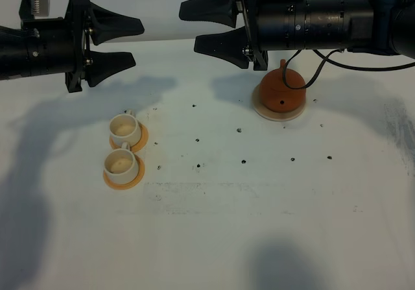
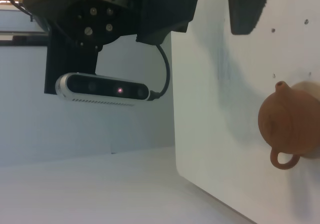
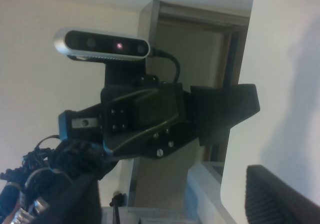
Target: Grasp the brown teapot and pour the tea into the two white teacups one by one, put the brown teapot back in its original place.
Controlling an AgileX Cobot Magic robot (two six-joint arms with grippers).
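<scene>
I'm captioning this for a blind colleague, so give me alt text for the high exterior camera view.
A brown teapot sits on a pale coaster on a white table, with the right claw open and empty near it. The left claw, also open and empty, hangs in the air behind two white teacups on orange saucers.

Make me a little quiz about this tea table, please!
1. True or false: the brown teapot is lifted in the air.
2. How many white teacups stand on orange saucers?
3. Pick one. The right gripper is: A) open and empty, B) shut on the teapot, C) holding a cup.

Key: 1 false, it sits on its beige coaster; 2 two; 3 A.
</scene>
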